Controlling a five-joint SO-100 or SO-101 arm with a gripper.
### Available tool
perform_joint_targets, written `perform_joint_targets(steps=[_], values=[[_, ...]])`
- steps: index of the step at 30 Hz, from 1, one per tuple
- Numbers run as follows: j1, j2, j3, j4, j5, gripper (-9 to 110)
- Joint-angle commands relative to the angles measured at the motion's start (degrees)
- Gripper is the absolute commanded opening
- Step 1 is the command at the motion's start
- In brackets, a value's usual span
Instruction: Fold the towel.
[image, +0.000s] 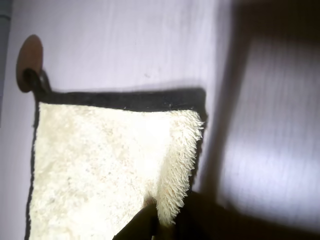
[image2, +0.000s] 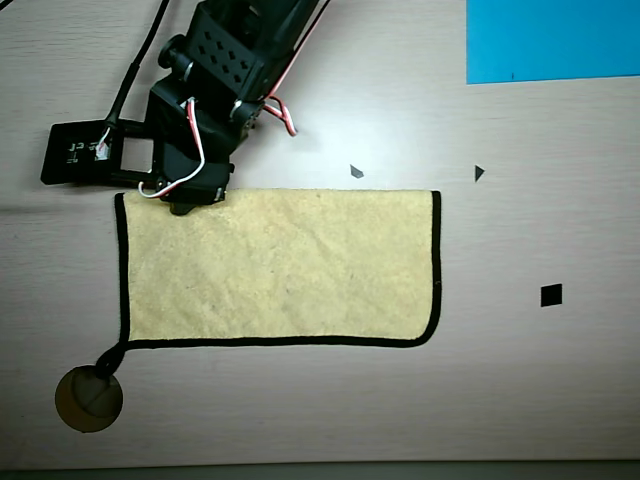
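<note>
We find the towel (image2: 280, 268) lying flat on the pale wood-grain table (image2: 300, 420), centre-left in the overhead view, apparently doubled over: black trim runs along its left, bottom and right edges, while the top edge shows none. Its black corner loop (image2: 108, 357) leaves the corner at 7 o'clock and touches a round brown disc (image2: 88, 398) resting on the table.

At 1 o'clock from the towel, well apart, we note a bright blue sheet (image2: 552, 40) against the frame's top edge. Two small grey triangular marks (image2: 356, 171) lie just above the top edge, and a black square mark (image2: 551, 295) sits at 3 o'clock, clear of the cloth. Nothing lies on the towel itself.

The arm enters from 12 o'clock. The gripper (image2: 185, 203) sits at the towel's top-left corner, at 10 o'clock. In the wrist view the gripper (image: 159, 224) pinches a raised fuzzy flap of the cloth (image: 95, 170) between its dark fingers; we judge it clamped on the towel.

The pile is pale yellow, shaggy at the lifted edge, otherwise smooth with faint creases.
</note>
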Motion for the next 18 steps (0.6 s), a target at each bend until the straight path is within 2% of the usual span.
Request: perform_joint_targets(steps=[1, 10, 18], values=[[-0.4, 6.9, -1.0, -2.0, -4.5, 0], [-2.8, 12.7, 0.8, -3.2, -11.9, 0], [-7.0, 21.3, 10.6, -3.3, -24.3, 0]])
